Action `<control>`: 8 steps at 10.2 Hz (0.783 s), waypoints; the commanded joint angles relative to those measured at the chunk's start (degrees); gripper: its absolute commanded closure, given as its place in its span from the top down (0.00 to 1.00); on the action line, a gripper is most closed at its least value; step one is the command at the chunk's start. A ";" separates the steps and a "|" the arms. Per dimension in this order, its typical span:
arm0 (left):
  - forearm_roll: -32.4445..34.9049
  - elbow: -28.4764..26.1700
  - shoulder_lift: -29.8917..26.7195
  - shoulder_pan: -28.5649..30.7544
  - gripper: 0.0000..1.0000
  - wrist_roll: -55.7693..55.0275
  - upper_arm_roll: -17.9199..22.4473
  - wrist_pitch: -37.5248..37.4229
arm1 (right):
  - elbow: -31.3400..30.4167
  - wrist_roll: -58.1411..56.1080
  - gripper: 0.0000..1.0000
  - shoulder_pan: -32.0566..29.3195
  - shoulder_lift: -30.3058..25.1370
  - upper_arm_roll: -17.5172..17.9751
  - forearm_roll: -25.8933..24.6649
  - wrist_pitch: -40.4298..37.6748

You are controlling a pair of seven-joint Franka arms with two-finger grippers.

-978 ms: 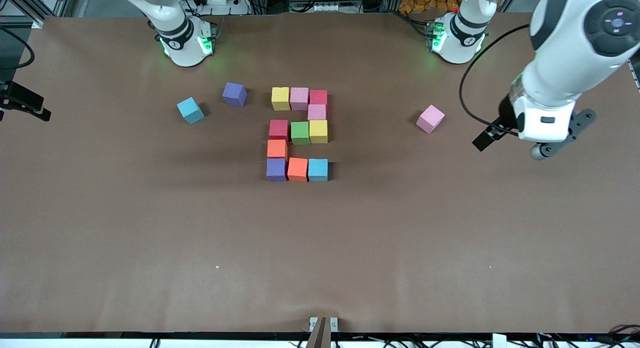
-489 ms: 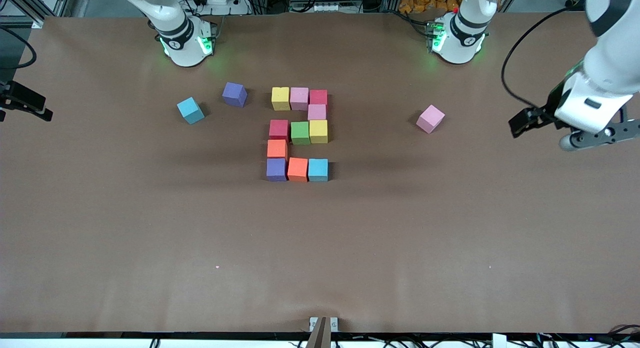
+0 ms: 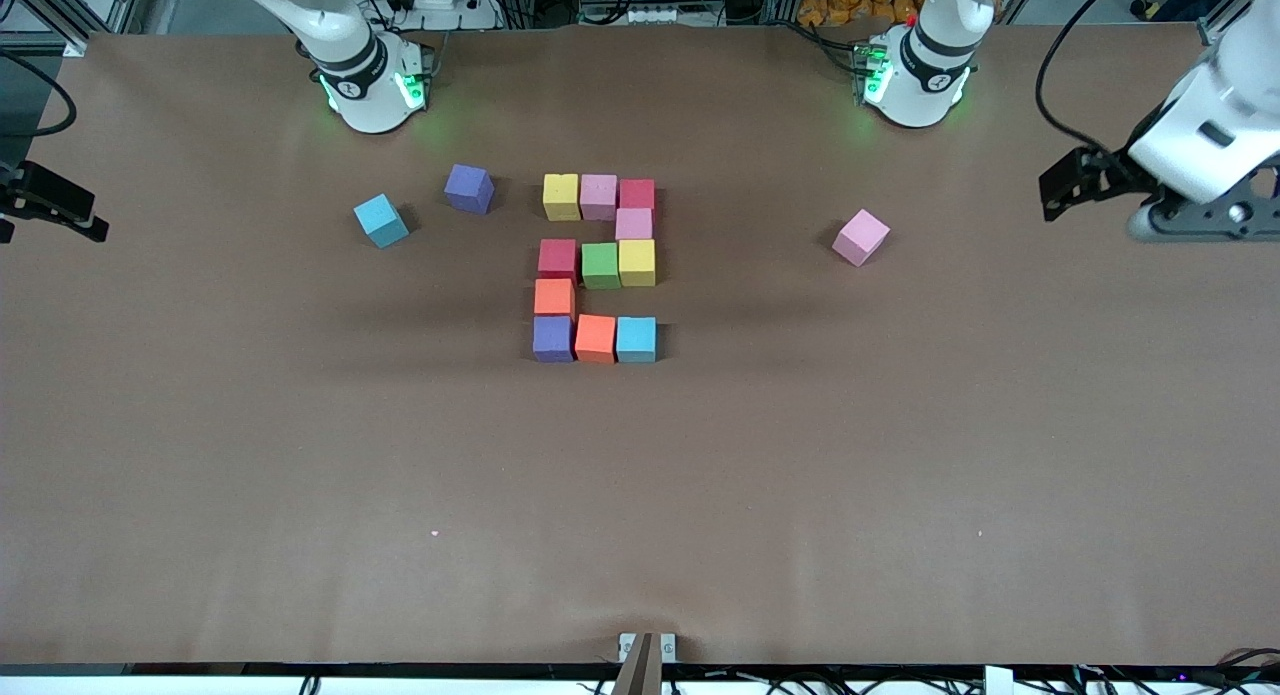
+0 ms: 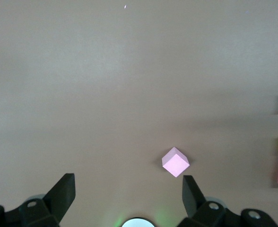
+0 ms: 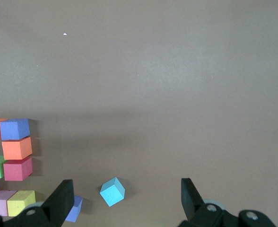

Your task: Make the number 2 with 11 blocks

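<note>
Brown table (image 3: 300, 475) carries the number 2 (image 3: 597, 268), 11 blocks, apparently complete. Left gripper (image 4: 127, 198), fingers spread, empty, hovers above a spare pink block (image 4: 175, 162). Right gripper (image 5: 125, 201) likewise spread, over cyan block (image 5: 112, 191). Next: prob. just retreat.

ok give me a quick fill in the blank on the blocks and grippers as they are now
1. The number 2 on the table is built from ____ blocks.
2. ____ loose blocks lie apart from it.
3. The loose pink block lies toward the ____ arm's end of the table.
4. The left gripper is open and holds ____.

Missing words: eleven; three; left; nothing
</note>
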 commanded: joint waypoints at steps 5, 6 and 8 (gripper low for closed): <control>-2.98 3.68 0.46 -0.62 1.00 2.31 3.62 -1.84 | 0.35 -0.65 1.00 -0.86 -0.08 0.28 0.26 -0.15; -2.10 3.60 0.64 -1.84 1.00 2.40 3.62 -1.84 | 0.35 -0.65 1.00 -0.60 0.00 0.28 0.35 -0.15; -1.39 3.60 0.82 -2.03 1.00 2.49 3.44 -1.66 | 0.43 -0.56 1.00 -0.42 -0.08 0.28 0.44 -0.15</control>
